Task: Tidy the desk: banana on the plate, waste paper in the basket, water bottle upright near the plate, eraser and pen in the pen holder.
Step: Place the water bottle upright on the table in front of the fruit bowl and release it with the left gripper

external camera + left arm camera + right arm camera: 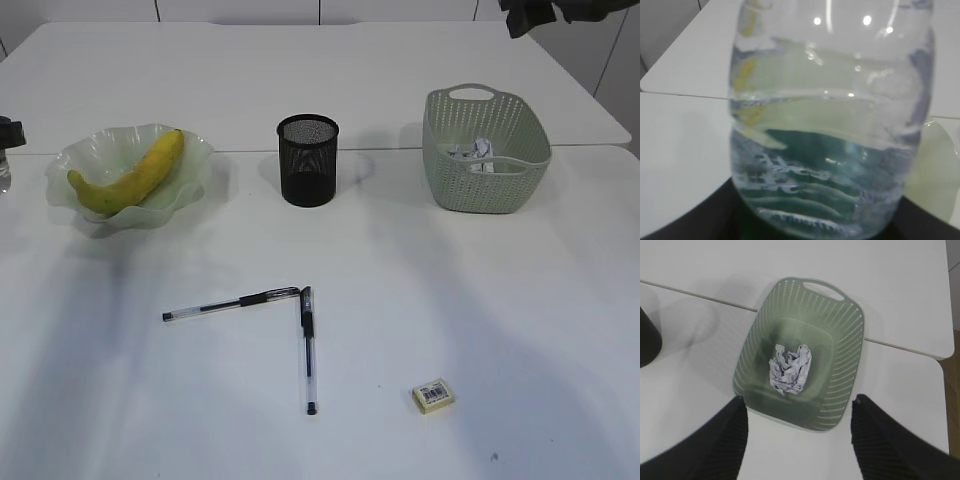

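1. Left gripper [815, 225] is clamped on the water bottle [830, 125] at the desk's [520, 330] left edge, beside the plate [195, 160].
2. Right gripper [797, 435] hangs with fingers apart above the basket [840, 355], which contains waste paper [790, 369].
3. Banana [135, 175] lies on the plate; two pens [307, 345] and the eraser [433, 396] lie toward the front edge.

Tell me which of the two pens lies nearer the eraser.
The pen running front to back, right of the slanted pen; its butt end lies nearer the eraser.

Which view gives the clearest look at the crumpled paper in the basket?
The right wrist view: it looks straight down into the basket, so the whole paper ball shows on the basket floor. The exterior view shows only the top of the paper over the rim. The left wrist view shows none of it; the water bottle fills it.
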`<move>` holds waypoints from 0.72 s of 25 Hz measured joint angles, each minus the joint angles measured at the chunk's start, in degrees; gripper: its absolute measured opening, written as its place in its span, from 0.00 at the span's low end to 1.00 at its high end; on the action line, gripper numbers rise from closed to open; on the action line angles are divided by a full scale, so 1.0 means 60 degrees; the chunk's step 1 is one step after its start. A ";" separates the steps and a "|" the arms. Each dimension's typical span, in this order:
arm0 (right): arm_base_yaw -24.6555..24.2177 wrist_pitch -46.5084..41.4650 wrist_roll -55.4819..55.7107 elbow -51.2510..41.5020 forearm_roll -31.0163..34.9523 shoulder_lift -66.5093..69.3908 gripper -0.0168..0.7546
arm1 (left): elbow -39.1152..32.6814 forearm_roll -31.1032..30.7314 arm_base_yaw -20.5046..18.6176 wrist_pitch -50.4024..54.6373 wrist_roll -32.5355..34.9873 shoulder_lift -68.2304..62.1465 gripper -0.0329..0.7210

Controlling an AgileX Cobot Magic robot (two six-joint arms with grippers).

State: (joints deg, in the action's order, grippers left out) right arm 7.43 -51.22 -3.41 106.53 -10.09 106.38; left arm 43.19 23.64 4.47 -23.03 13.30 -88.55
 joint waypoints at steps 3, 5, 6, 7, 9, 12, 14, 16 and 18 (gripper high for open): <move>0.0000 0.0015 0.0000 0.0000 0.0000 0.0000 0.65 | 0.0000 0.0000 0.0000 0.0000 0.0000 0.0000 0.54; 0.0000 0.0040 0.0000 0.0000 0.0000 0.0000 0.65 | 0.0000 0.0000 0.0000 0.0000 0.0000 0.0000 0.54; 0.0000 0.0038 0.0000 0.0000 0.0000 0.0000 0.65 | 0.0000 0.0000 0.0000 0.0000 0.0000 0.0000 0.54; 0.0000 0.0060 0.0000 0.0000 0.0000 0.0000 0.65 | 0.0000 0.0000 0.0000 0.0000 0.0000 0.0000 0.54; 0.0000 0.0060 0.0000 0.0000 0.0000 0.0000 0.65 | 0.0000 -0.0004 0.0000 -0.0022 0.0000 -0.0039 0.54; 0.0000 0.0088 0.0000 0.0000 0.0000 0.0000 0.65 | 0.0000 -0.0021 0.0000 -0.0022 -0.0004 -0.0144 0.54; 0.0000 0.0161 0.0000 0.0000 0.0000 0.0000 0.65 | 0.0000 -0.0021 0.0000 -0.0022 -0.0004 -0.0202 0.54; 0.0000 0.0223 0.0000 0.0000 0.0000 0.0000 0.65 | 0.0000 -0.0021 0.0000 -0.0022 -0.0004 -0.0281 0.54; 0.0000 0.0223 0.0000 0.0000 -0.0040 0.0000 0.65 | 0.0000 -0.0021 -0.0061 0.0017 0.0065 -0.0279 0.54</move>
State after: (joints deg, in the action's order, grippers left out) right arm 7.43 -49.88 -3.41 106.53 -10.33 106.38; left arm 43.19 23.51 4.10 -22.93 13.69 -90.22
